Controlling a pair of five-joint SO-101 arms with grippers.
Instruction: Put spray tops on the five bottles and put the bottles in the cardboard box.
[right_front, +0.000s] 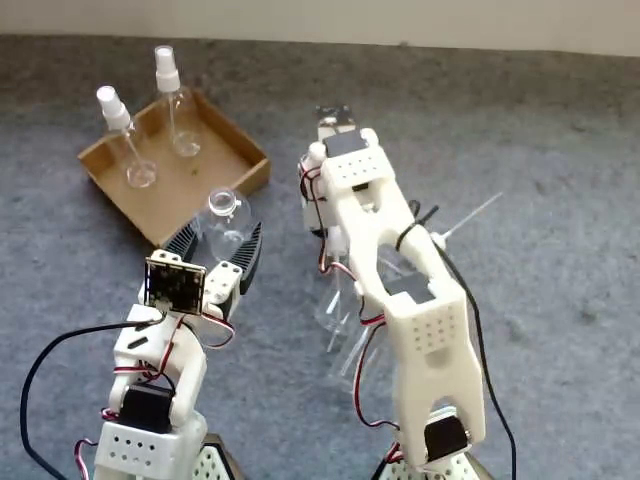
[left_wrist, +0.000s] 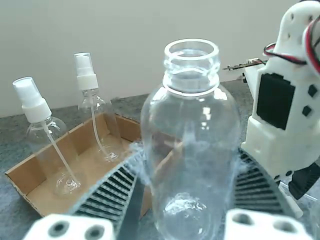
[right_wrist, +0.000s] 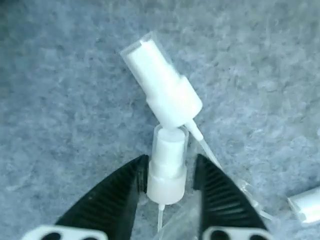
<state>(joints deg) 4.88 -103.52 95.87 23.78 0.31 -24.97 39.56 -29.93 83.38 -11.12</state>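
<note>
Nearest the arms, the left claw (left_wrist: 187, 200) is closed on the belly of an uncapped bottle (left_wrist: 190, 140). It holds the bottle upright with the neck free, presumably so a top can be lowered straight in. Beside it, the right claw (right_wrist: 170, 165) is narrow about a spray top (right_wrist: 167, 167), closing on it at the collar, with the dip tube pointing back toward the wrist (whether the top is clear of the grey surface (right_wrist: 60, 75) I cannot tell). A second spray top (right_wrist: 162, 92) lies just beyond, its collar meeting the tip of the first one. Under the right arm, loose clear bottles (right_front: 335, 305) lie on the surface, uncapped as far as I can see. Farthest off, the cardboard box (right_front: 245, 170) holds two capped bottles (right_front: 138, 168), upright and apart, so two of the five look finished.
</note>
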